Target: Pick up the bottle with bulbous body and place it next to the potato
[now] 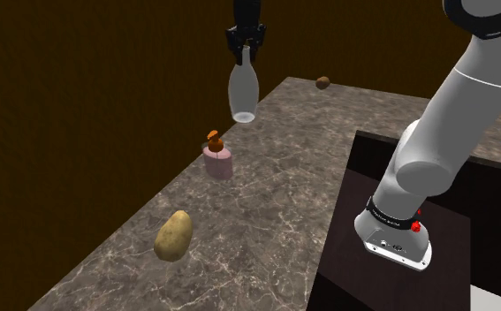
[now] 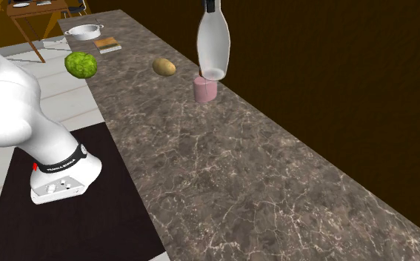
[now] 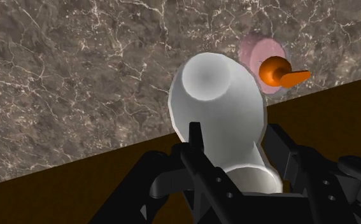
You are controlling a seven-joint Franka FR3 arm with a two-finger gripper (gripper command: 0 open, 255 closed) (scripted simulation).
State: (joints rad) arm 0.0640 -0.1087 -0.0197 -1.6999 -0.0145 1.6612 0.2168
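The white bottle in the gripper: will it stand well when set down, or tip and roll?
It would probably stand: the white bottle hangs upright and its base looks broad. Laid over, its round body would likely roll on the counter. The gripper clasps only the narrow, smooth-looking neck, so it might slip.

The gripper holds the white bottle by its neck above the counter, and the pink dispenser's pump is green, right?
Almost: the pump on the pink dispenser is orange, not green, as the wrist view shows. The gripper holds the white bottle by its neck above the counter.
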